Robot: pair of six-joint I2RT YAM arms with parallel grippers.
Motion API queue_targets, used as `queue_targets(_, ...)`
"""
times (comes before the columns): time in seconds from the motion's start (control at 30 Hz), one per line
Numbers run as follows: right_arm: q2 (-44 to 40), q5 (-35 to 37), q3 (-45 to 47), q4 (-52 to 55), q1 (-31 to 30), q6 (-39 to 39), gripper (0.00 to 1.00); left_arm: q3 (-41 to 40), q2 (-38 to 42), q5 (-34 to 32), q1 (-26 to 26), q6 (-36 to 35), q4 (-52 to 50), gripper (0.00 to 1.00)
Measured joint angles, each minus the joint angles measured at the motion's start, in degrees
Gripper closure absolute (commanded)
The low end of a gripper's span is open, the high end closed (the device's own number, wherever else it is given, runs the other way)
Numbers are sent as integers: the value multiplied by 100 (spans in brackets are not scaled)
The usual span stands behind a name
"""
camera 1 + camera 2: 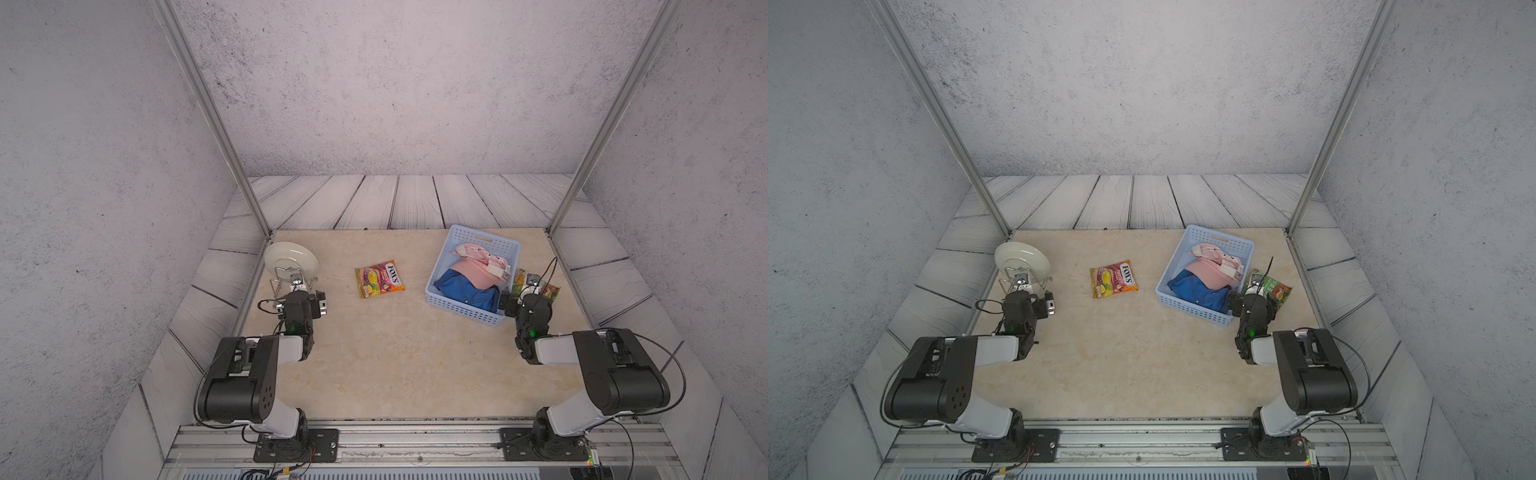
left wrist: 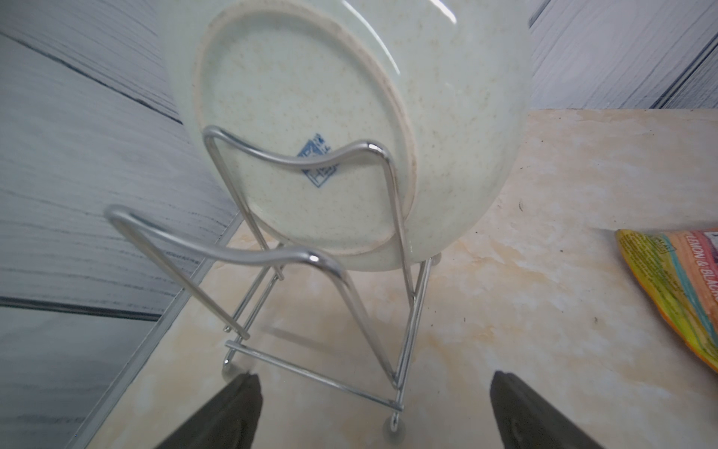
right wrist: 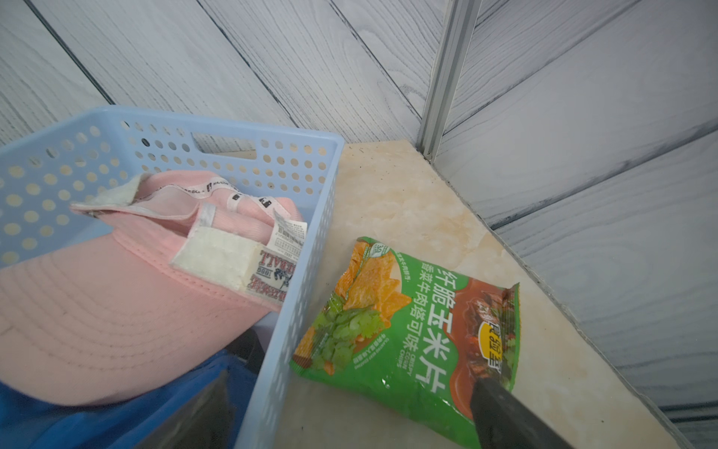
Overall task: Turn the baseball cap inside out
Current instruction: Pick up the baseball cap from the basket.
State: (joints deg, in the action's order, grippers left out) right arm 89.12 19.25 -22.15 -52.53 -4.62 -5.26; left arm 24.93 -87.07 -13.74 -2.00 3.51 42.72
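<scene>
pink cap (image 1: pixel 478 266) sits in the blue basket (image 1: pixel 461 309), far right of the table, brim resting on a blue cloth (image 1: pixel 465 291)

long axis runs along the basket: brim toward the robot, crumpled crown and strap toward the far end

right gripper (image 3: pixel 349 379) is spread wide and empty, straddling the basket's right wall; one finger over the cloth inside, the other over the green chips bag (image 3: pixel 419 330) outside. Cap is just ahead and to its left, over the wall

left gripper (image 2: pixel 375 376) also spread and empty, facing the plate (image 2: pixel 311 116) in its wire rack (image 2: pixel 392 233), well apart from the cap

right arm clearly nearer; likely it shifts left into the basket for the brim. Risk: snagging the wall
</scene>
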Motion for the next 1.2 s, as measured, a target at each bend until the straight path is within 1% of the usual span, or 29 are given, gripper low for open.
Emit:
queue_targets(0.4, 2, 17, 0, -24, 0, 0, 0, 0, 0, 0, 0, 0, 2, 2)
queue_targets(0.57, -20, 79, 339, -555, 0, -7, 0, 0, 17, 96, 2, -24, -15, 2)
queue_targets(0.63, -195, 103, 525, -645, 0, -4, 0, 63, 173, 177, 0, -46, -323, 2)
queue_targets(0.67, -376, 155, 592, -546, 0, -9, 0, 201, 326, 181, 0, -20, -728, 2)
queue_targets(0.77, -1287, 326, 616, 70, 11, -28, 0, 896, 831, 308, 2, 114, -1915, 2)
queue_targets(0.83, -2022, 358, 437, 658, 13, -55, 0, 1261, 1244, 546, 2, 205, -2393, 2)
queue_targets(0.9, -2594, 363, 76, 1316, 20, -114, 0, 1401, 1685, 802, 2, 319, -2702, 2)
queue_targets(0.97, -2968, 341, -470, 2127, 20, -225, 0, 1410, 2107, 1134, 2, 455, -3012, 2)
queue_targets(1.03, -3112, 214, -1093, 2981, 20, -339, 0, 1410, 2387, 1499, 0, 612, -3289, 2)
queue_targets(1.1, -3084, -72, -1692, 3814, 22, -461, 0, 1410, 2577, 1904, -7, 837, -3508, 2)
queue_targets(1.2, -2708, -730, -2559, 4944, 35, -538, 0, 1416, 2673, 2382, -136, 1134, -3700, 2)
